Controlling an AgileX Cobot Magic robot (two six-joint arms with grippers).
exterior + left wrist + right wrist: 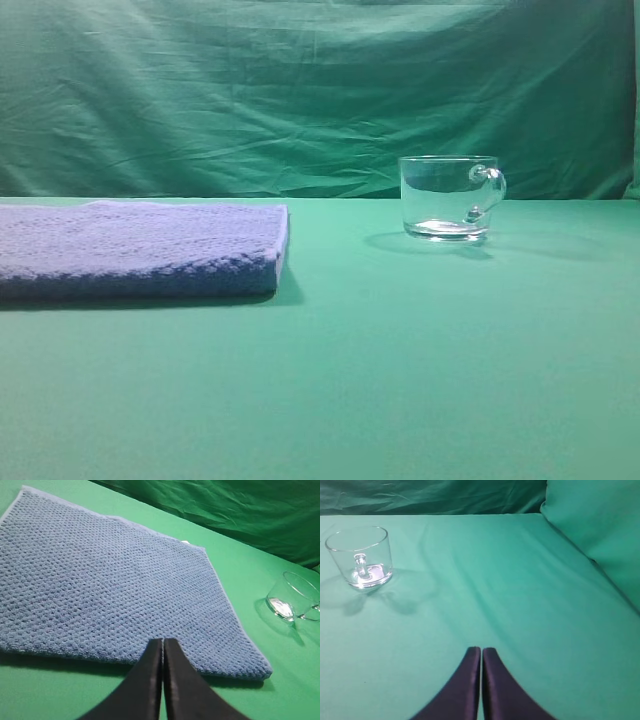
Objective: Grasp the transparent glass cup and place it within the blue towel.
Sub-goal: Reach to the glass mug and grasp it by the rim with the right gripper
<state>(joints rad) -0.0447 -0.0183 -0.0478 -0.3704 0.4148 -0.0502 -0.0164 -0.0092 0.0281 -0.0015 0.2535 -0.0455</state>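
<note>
The transparent glass cup (450, 197) stands upright on the green cloth, right of centre, its loop handle to the right; it also shows as the cup (295, 597) and the cup (360, 556). The blue towel (135, 248) lies flat and folded on the left, seen large as the towel (110, 585). My left gripper (163, 641) is shut and holds nothing, its tips over the towel's near edge. My right gripper (481, 650) is shut and holds nothing, well short of the cup, which sits to its far left. Neither gripper shows in the exterior high view.
A green cloth (400, 360) covers the table and a draped green backdrop (300, 90) rises behind it. A raised green fold (600, 535) stands at the right in the right wrist view. Bare cloth lies between towel and cup.
</note>
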